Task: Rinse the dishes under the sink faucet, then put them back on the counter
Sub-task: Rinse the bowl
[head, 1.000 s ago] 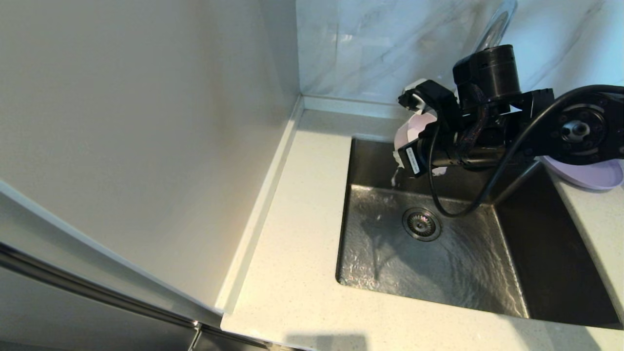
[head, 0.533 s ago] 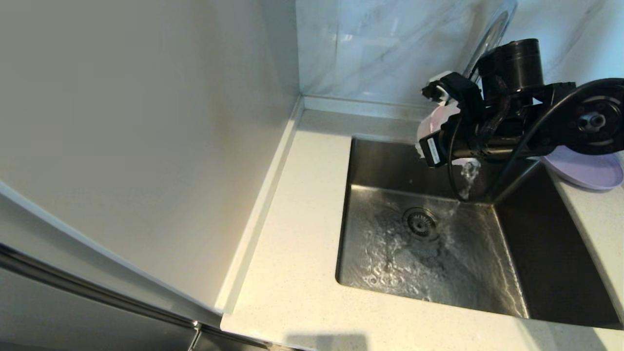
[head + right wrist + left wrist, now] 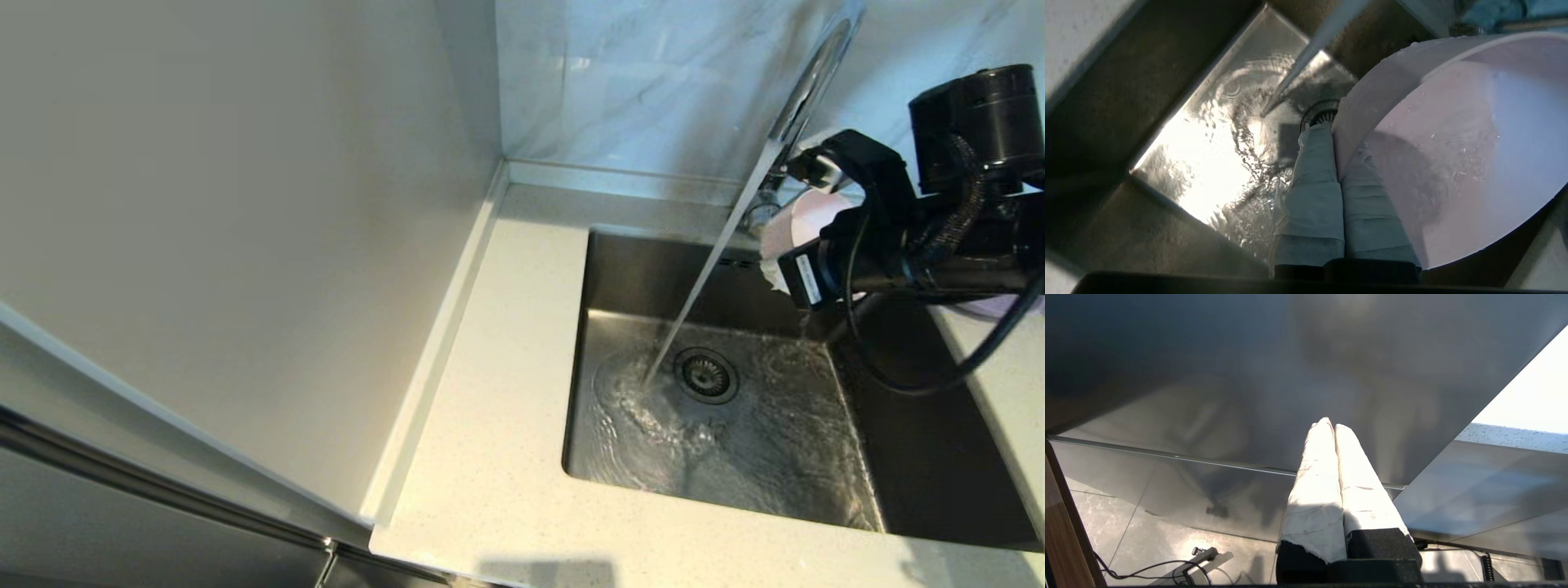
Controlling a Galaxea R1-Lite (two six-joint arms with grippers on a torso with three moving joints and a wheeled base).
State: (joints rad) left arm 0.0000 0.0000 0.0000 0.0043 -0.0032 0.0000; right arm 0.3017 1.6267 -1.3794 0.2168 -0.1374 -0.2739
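Observation:
My right gripper (image 3: 1337, 139) is shut on the rim of the pale pink bowl (image 3: 1453, 143), one finger inside and one outside. The bowl (image 3: 804, 220) is tilted on its side over the back right of the steel basin (image 3: 922, 441), just to the right of the running water. The chrome faucet (image 3: 816, 65) pours a slanted stream (image 3: 702, 278) that lands beside the drain (image 3: 706, 376). Only a sliver of the lavender plate (image 3: 1011, 308) shows on the counter behind my right arm. My left gripper (image 3: 1329, 424) is shut and empty, parked low beside a steel cabinet front.
The cream speckled counter (image 3: 506, 392) wraps the basin on the left and front, with a narrow strip (image 3: 996, 384) on the right. A plain wall stands at the left and marbled tiles (image 3: 620, 82) at the back. Water ripples over the basin floor.
My right arm has carried the bowl to the right, out of the stream. The water now falls unbroken onto the basin floor. The plate is more covered by the arm.

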